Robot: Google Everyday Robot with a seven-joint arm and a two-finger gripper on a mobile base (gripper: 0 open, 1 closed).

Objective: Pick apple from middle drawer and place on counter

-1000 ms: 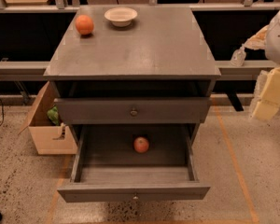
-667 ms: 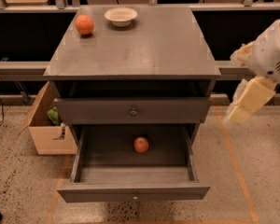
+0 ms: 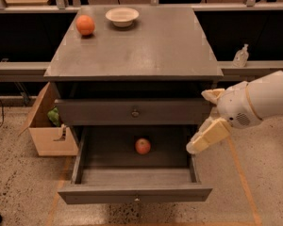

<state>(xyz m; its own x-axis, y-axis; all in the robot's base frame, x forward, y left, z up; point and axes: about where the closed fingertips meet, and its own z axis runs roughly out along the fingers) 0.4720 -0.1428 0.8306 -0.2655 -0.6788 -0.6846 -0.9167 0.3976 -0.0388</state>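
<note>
- Since the earlier frames, the gripper [image 3: 199, 122] is seen shifted leftward and lower, brought from beyond the cabinet's right side to the right edge of the middle drawer [image 3: 134, 192]; nothing else is displaced.
- Its two fingers are held apart, and nothing is gripped between them.
- The apple [image 3: 142, 146] is found to the gripper's left and lower down, so a reach leftward and down into the drawer is judged to be called for; being round, it offers no long axis.
- The drawer is pulled open, and the apple alone is held in it, near the back and about midway across.
- The counter [image 3: 146, 51] is occupied at its far end by an orange fruit [image 3: 85, 25] and a bowl [image 3: 122, 16].
</note>
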